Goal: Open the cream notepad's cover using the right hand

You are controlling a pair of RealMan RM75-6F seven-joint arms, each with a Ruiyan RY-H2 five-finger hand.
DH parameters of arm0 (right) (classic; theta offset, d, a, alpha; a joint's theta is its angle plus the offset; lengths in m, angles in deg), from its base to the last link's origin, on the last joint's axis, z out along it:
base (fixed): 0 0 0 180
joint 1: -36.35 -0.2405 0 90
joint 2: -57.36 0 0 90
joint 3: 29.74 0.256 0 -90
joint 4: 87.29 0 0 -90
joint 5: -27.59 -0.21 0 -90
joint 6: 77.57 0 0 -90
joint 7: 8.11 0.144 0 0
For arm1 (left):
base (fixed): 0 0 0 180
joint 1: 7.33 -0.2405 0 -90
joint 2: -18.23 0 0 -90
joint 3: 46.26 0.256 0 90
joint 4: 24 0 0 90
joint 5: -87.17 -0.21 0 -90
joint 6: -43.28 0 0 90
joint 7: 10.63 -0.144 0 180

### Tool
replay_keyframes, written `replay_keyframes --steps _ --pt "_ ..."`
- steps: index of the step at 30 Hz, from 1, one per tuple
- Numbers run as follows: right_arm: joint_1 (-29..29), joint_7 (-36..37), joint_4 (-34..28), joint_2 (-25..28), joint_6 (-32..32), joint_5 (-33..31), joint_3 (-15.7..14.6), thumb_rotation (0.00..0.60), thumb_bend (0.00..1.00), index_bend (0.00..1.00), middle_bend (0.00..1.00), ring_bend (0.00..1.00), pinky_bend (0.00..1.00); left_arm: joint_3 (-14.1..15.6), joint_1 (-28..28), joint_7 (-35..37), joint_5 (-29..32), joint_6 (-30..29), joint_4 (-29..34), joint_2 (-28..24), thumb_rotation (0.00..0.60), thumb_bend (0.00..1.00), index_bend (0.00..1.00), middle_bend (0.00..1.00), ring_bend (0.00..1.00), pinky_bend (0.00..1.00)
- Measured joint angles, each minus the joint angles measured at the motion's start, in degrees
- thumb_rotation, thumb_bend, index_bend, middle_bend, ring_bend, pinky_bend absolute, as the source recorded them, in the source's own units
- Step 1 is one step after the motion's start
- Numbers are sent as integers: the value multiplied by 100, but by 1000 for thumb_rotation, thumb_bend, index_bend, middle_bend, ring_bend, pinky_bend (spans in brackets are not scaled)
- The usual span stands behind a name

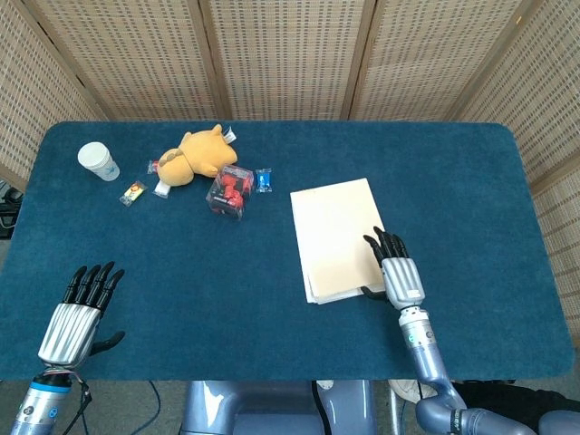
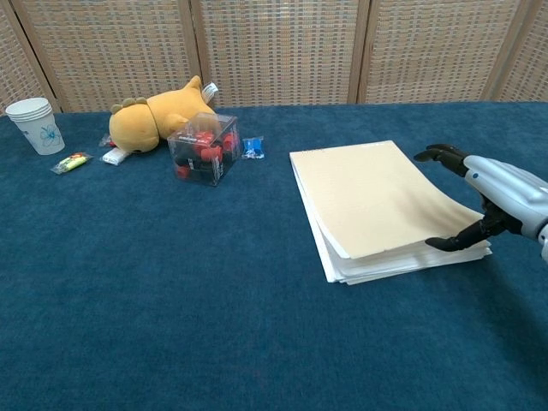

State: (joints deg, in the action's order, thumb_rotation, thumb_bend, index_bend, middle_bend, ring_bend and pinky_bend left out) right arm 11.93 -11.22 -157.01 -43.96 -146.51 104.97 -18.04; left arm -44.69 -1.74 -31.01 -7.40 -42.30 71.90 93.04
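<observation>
One cream notepad [image 1: 335, 237] lies on the blue desk [image 1: 272, 317], right of centre, its long axis running from the near edge toward the far edge and leaning slightly toward the far left corner. The bound short edge faces the far side; the free short edge faces the near side. At the near right corner the cover [image 2: 381, 195] stands raised off the page stack, as the chest view shows. One right hand [image 1: 395, 272] sits at that corner: the fingers [image 2: 445, 154] extend over the right margin and the thumb reaches under the lifted cover corner, holding it up. One left hand [image 1: 78, 311] hovers by the near left corner, fingers straight and spread, holding nothing. In the far left area there is one stack of paper cups [image 1: 98, 161], one yellow plush toy [image 1: 194, 156], one clear box of red and black pieces [image 1: 230, 192], one small blue packet [image 1: 264, 180] just right of the box, and three small wrapped items [image 1: 133, 192] between the cups and the plush. Bare cloth extends across the centre, the whole near edge between the hands, and the right side beyond the notepad.
</observation>
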Motion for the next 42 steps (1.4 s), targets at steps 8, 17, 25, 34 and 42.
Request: replay_keyframes --steps 8,17,25,34,42 --pt "-95 269 330 -147 -83 23 92 600 414 140 0 0 0 4 18 -16 27 53 -23 22 600 1 0 0 0 0" --pt "-196 553 718 -324 -109 -9 194 600 460 141 0 0 0 17 18 -25 18 56 -29 33 600 0 0 0 0 0" --pt "-333 785 1023 -438 -179 -58 384 600 325 146 0 0 0 16 21 -31 26 62 -19 33 600 0 0 0 0 0" --pt "-473 750 1151 -488 -56 -140 437 600 319 243 0 0 0 22 27 -55 26 76 -21 44 600 0 0 0 0 0" --pt "-645 537 1164 -589 -15 -171 493 600 313 288 0 0 0 24 28 -45 36 82 -25 39 600 0 0 0 0 0"
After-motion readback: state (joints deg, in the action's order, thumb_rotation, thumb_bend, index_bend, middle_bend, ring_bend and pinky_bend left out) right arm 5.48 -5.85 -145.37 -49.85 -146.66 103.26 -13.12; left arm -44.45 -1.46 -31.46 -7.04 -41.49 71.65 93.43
